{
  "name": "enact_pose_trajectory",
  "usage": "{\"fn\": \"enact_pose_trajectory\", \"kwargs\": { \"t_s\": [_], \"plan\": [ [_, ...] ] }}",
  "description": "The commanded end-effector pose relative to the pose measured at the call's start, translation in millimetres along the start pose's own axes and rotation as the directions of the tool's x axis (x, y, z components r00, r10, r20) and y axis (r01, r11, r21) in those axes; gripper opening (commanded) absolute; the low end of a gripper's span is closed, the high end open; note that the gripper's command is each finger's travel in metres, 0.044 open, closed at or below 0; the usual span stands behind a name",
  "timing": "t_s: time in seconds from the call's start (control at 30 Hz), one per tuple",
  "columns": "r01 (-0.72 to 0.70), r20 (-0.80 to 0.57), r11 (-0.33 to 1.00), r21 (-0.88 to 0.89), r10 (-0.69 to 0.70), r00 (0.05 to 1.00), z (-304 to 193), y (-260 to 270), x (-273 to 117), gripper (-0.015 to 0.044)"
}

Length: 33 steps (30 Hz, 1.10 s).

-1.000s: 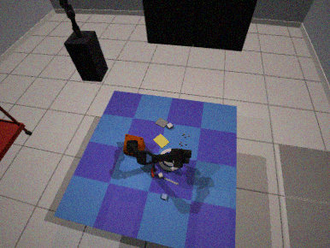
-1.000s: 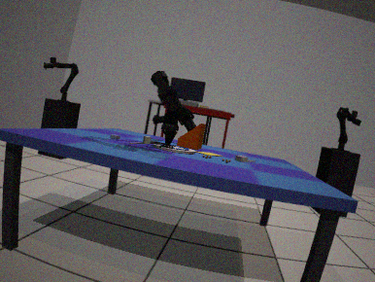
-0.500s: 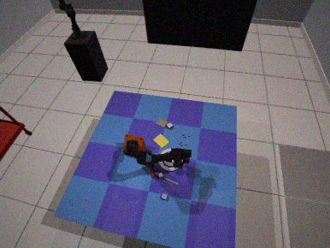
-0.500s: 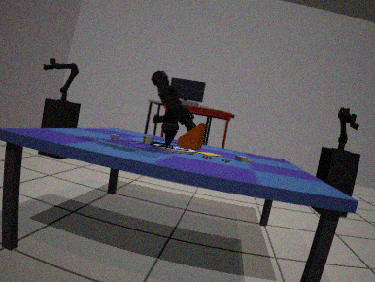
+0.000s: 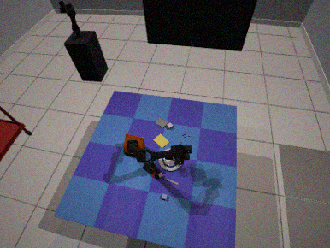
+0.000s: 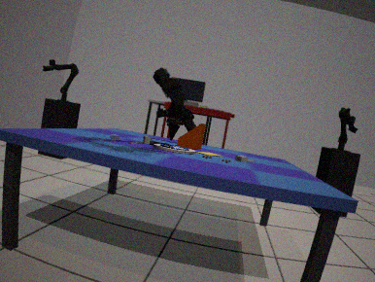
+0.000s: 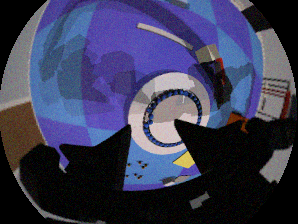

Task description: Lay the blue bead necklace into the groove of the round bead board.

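Note:
The round white bead board [image 5: 172,169] [image 6: 182,151] [image 7: 175,80] lies on the table below my gripper. The blue bead necklace [image 7: 178,92] lies on the board as a nearly round loop, clearest in the wrist view. Its left part looks uneven near a pale piece, and I cannot tell whether every bead sits in the groove. My gripper [image 7: 153,124] is open, with its fingers apart above the lower left of the board and nothing between them. In the top view the arm hides part of the board and the fingertips.
A yellow square [image 5: 161,140] [image 7: 184,160] lies beside the board, with several small dark bits [image 7: 140,164] near it. A pale stick [image 5: 172,181] [image 7: 165,34] and a pale block [image 7: 206,54] lie on the other side. An orange piece [image 6: 191,138] stands by the arm's base.

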<state>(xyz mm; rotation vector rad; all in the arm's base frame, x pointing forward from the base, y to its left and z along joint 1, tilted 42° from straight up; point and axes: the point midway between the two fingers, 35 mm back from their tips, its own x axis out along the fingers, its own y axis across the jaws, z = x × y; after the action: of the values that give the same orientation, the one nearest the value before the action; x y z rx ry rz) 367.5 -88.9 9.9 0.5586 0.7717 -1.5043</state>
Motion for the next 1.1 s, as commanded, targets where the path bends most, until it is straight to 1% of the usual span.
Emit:
{"fn": "enact_pose_trajectory", "kwargs": {
  "t_s": [0.0,0.1,0.13,0.17,0.27,0.9,1.07],
  "plan": [
    [0.001,-0.004,1.000,-0.002,-0.001,1.000,0,0,-1,0.0125],
    [0.002,-0.003,1.000,-0.002,-0.002,1.000,0,0,10,0.0120],
    [0.002,-0.003,1.000,-0.002,-0.002,1.000,0,0,11,0.0120],
    [-0.006,-0.001,1.000,0.008,0.006,1.000,1,2,3,0.0120],
    [-0.006,-0.001,1.000,0.008,0.006,1.000,1,2,4,0.0120],
    [0.001,-0.002,1.000,-0.001,-0.001,1.000,0,0,34,0.0120],
    [0.002,-0.002,1.000,-0.002,-0.002,1.000,0,0,35,0.0120]
  ]
}}
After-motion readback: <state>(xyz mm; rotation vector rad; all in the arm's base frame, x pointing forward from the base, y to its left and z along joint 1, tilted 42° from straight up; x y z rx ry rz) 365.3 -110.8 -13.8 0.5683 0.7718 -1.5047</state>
